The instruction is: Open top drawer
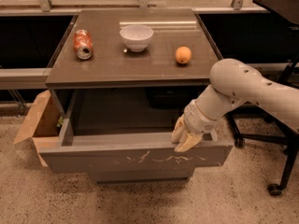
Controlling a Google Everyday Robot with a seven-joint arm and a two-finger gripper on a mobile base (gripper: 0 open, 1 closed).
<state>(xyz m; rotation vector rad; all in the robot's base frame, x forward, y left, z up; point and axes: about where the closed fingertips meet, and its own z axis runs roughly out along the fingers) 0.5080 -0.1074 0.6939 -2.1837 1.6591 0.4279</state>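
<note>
The top drawer (135, 158) is a wide dark grey-brown front with whitish scratch marks across its middle. It stands pulled well out from the cabinet, and its inside looks dark and empty. My gripper (183, 136) hangs from the white arm coming in from the right. It sits over the drawer's top front edge, right of centre, with its cream fingers (189, 142) hooked on the rim.
On the cabinet top (117, 66) lie a crushed red can (82, 44), a white bowl (136, 37) and an orange (183, 55). An open cardboard box (35, 122) stands at the left. A black office chair base (280, 171) is at the right.
</note>
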